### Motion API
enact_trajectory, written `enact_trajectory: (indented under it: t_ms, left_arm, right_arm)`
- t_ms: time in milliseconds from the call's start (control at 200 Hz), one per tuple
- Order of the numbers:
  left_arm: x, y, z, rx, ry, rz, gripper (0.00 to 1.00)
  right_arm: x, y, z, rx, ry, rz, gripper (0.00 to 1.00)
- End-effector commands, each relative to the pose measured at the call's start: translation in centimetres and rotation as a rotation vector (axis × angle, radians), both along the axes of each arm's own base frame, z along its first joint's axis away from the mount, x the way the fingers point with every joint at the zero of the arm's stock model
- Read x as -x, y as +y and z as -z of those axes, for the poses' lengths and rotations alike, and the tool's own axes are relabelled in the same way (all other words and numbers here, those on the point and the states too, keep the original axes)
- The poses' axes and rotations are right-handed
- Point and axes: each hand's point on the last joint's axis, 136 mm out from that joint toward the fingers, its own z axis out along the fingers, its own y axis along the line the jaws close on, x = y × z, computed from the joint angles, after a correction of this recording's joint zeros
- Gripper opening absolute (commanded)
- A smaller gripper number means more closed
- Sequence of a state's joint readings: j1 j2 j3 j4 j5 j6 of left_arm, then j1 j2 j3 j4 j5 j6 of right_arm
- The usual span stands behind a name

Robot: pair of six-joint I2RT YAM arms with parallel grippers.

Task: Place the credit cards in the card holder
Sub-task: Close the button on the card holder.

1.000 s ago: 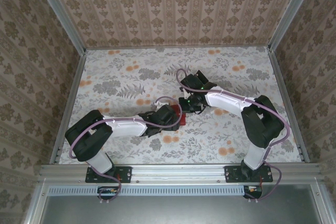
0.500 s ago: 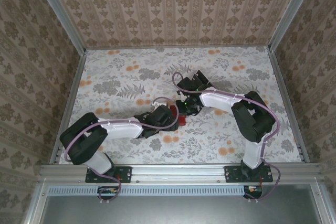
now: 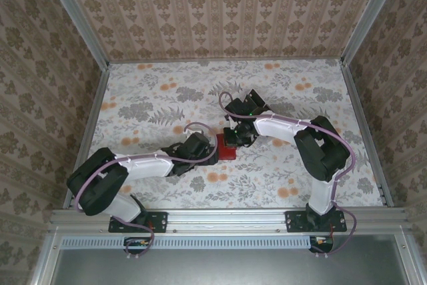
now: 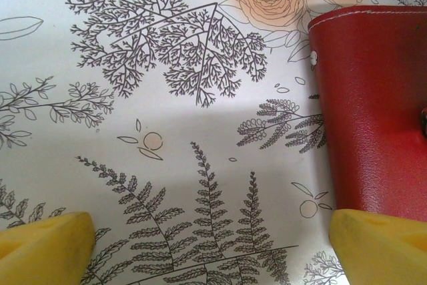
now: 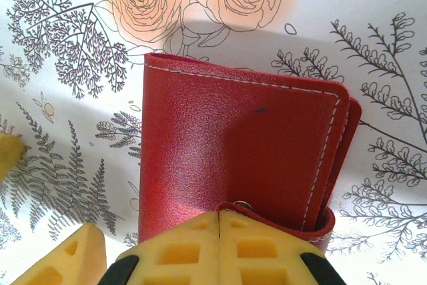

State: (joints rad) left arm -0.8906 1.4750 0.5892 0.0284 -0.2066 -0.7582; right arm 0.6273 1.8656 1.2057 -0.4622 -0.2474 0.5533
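right claw (image 5: 220, 239) is sitting closed, its yellow pads pressed together right at the snap tab (image 5: 267, 215) on the near edge of the red wallet (image 5: 233, 151). whether it is pinching the tab or only bearing down on it, i cannot tell. left claw (image 4: 212, 248) is hanging wide open and gripping nothing. one of its fingertips (image 4: 380, 245) is lying just beside the wallet's corner, and the other is resting well off over the flowered table (image 3: 147, 105).

from above, the wallet is lying flat near the middle of the table between the two claws. it is touching the right claw and sitting just beside the left.

the wallet is folded shut with its tab wrapped over the edge, so its inside is hidden. whether the cards are sitting in it cannot be told.

judging by this, the step in hand is turning on the tab: either the snap is being pressed home, or the flap is about to be worked open. if cards are waiting to go in, the next move is calling for the right claw to lift the tab. the left claw would be closing on the wallet's far side to hold it down, since a light, smooth wallet is likely to slide.
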Motion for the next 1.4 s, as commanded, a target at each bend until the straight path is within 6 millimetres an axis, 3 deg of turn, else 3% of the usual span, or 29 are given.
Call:
enact_trajectory:
  t_ms: [0,145,330,525,770,935,1395]
  left_arm:
    - [0.5,-1.7,0.7,0.036,0.009,0.069,1.00]
    - [-0.3,-1.2,0.2,0.016,-0.016,0.035,1.00]
    - [-2.5,1.6,-2.0,-0.019,-0.069,-0.112,1.00]
    - [-3.1,1.2,-3.5,0.010,-0.106,-0.056,1.00]
    - [-1.0,-0.7,-3.3,-0.036,-0.141,0.138,1.00]
    - [0.1,-0.8,-2.2,-0.074,-0.160,0.183,1.00]
    - [-0.6,-2.3,-0.7,-0.077,-0.184,0.195,1.00]
  right_arm:
    - [-0.2,-0.2,0.1,0.008,0.000,0.011,0.00]
    - [-0.1,-0.1,0.2,0.007,0.003,0.010,0.00]
    - [-0.1,-0.2,0.2,0.004,0.001,0.014,0.00]
    - [-0.3,-0.3,-0.4,-0.009,-0.010,0.018,0.00]
    - [-0.7,-0.2,-1.6,-0.037,-0.026,0.025,0.00]
    - [-0.7,-0.1,-1.5,-0.044,-0.023,0.027,0.00]
    - [-0.6,-0.2,-1.5,-0.045,-0.021,0.028,0.00]
